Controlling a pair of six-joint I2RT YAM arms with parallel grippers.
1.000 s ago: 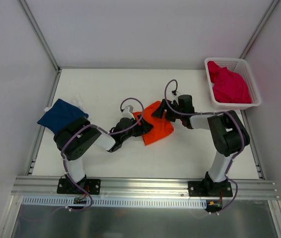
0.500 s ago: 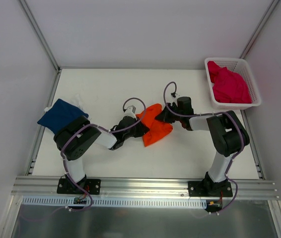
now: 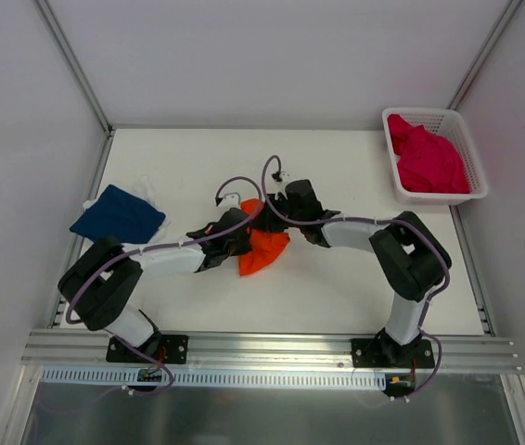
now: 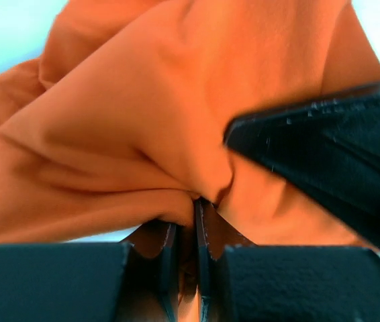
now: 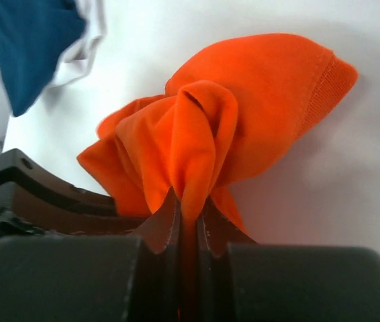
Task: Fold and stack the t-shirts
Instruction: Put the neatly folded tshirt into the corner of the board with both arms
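T-shirts seen from above: the orange t-shirt (image 3: 261, 252) bunched at the middle of the table (image 3: 355, 278), the navy t-shirt (image 3: 119, 213) near its left edge, the pink t-shirt (image 3: 427, 159) in the white basket (image 3: 429, 112) at the far right corner. Left wrist: my left hand (image 4: 195, 225) is clenched on a fold of orange cloth. Right wrist: my right hand (image 5: 188, 215) pinches another orange fold, navy cloth beyond.

Left arm (image 3: 165, 258), right arm (image 3: 355, 226): jaws clamped.

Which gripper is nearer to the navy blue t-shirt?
Left. The left gripper holds the orange t-shirt on the side facing the navy blue t-shirt; the right gripper pinches it from the far side.
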